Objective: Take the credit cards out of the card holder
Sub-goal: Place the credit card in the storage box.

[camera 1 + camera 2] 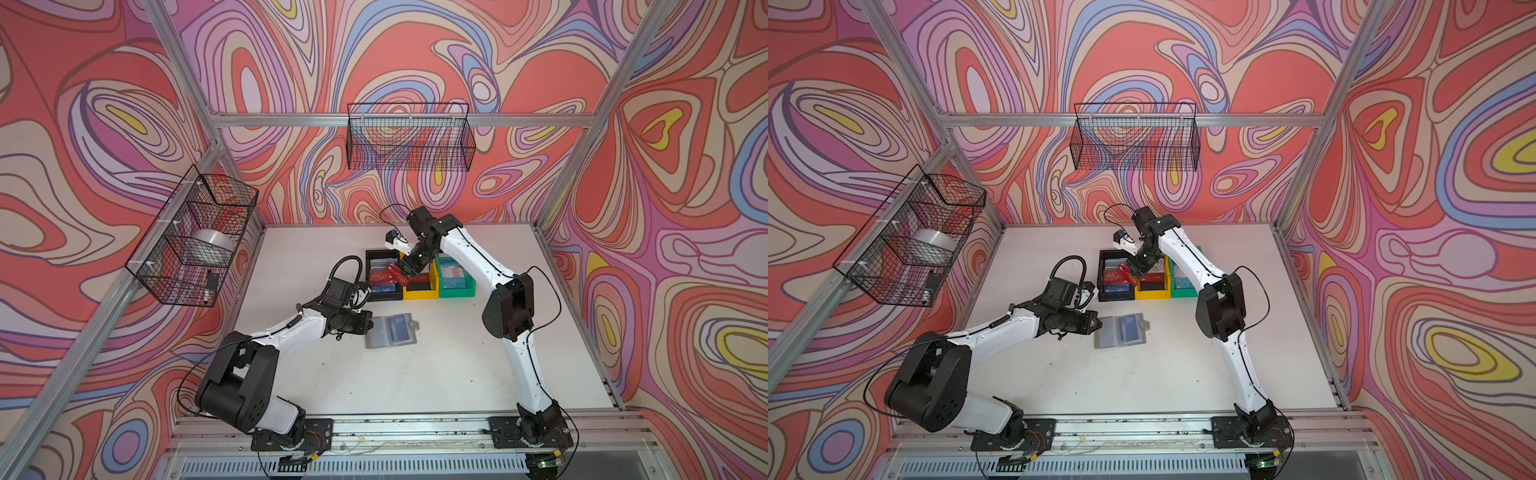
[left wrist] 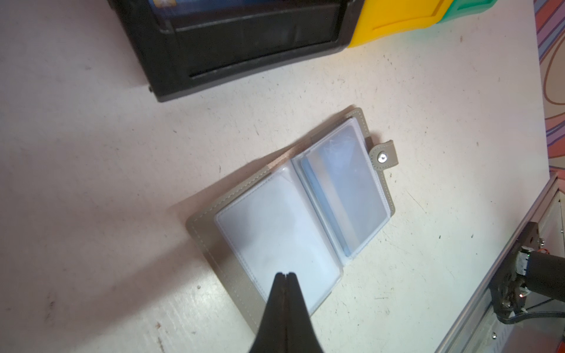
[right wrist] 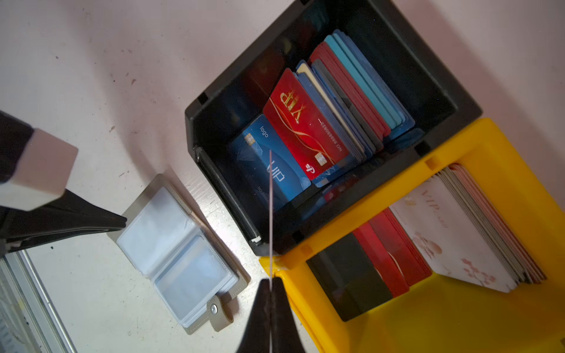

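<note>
The grey card holder (image 1: 390, 330) lies open on the white table, its snap tab (image 2: 383, 157) pointing away from the left arm. A blue credit card (image 2: 342, 201) shows inside one clear sleeve; the facing sleeve (image 2: 275, 232) looks empty. My left gripper (image 2: 285, 274) is shut with nothing between its jaws, and its tips sit over that empty sleeve. My right gripper (image 3: 271, 279) is shut on a red credit card (image 1: 395, 274), seen edge-on (image 3: 271, 214) in the right wrist view. It holds the card above the black bin (image 3: 214, 91), near the yellow bin's corner.
The black bin (image 1: 368, 274), yellow bin (image 3: 397, 321) and green bin (image 1: 457, 278) stand side by side behind the holder, each holding several cards. Wire baskets hang on the back wall (image 1: 409, 137) and the left wall (image 1: 195, 237). Bare table lies in front of the holder.
</note>
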Robot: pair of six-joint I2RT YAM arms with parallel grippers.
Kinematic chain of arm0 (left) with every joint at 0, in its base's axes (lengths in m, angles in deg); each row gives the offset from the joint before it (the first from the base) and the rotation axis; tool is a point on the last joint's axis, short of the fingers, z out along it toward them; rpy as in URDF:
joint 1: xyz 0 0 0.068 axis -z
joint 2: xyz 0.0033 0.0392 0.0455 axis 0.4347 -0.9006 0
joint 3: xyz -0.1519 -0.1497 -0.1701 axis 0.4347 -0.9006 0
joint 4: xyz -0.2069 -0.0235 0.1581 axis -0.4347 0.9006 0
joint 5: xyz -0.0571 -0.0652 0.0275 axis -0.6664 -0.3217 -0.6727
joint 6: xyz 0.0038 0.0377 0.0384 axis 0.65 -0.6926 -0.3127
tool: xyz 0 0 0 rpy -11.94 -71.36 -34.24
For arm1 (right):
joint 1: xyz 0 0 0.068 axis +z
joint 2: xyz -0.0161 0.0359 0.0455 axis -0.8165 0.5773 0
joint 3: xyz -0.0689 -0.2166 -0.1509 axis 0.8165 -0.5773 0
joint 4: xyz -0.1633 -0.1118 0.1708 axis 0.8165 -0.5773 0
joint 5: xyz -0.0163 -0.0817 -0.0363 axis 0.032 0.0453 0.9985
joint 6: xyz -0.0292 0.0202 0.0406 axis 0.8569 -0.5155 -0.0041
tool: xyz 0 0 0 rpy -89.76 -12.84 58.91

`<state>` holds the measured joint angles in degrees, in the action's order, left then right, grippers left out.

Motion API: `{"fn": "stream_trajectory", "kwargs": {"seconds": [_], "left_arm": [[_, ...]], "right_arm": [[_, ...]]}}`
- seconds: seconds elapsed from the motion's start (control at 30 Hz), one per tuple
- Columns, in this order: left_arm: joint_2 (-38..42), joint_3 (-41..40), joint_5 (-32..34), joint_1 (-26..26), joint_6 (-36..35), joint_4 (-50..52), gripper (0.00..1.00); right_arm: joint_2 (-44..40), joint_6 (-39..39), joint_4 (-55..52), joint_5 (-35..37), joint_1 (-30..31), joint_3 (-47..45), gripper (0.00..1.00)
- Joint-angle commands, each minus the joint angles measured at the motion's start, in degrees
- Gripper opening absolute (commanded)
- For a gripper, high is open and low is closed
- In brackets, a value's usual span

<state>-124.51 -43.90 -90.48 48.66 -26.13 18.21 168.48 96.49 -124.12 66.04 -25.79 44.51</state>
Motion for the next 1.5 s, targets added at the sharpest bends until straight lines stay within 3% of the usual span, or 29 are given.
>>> {"fn": "stream_trajectory", "kwargs": {"seconds": [0.0,0.2,0.5,1.0,1.47], "left_arm": [[1.60,-0.86,0.25,-0.24,-1.22,1.04,0.00],[2.35,-1.00,-0.33,-0.76,-1.43,0.90,0.00],[4.07,-1.34,-2.91,-2.98,-1.03,-1.31,0.00],[4.87,1.80,-4.85,-5.59,-2.24,0.05,0.00],[3.83,4.53,-3.14,-7.04,-4.26,-0.15,0.00]], "right_arm": [[-0.87,2.59,0.69,-0.17,0.16,2.16,0.00],[-2.56,7.13,3.17,-0.11,0.83,-0.70,0.00],[-0.14,12.82,0.02,-1.99,0.94,3.82,0.00],[1.62,24.38,0.60,0.26,1.03,2.82,0.00],[0.13,26.16,1.66,-1.78,1.11,1.23,0.00]]}}
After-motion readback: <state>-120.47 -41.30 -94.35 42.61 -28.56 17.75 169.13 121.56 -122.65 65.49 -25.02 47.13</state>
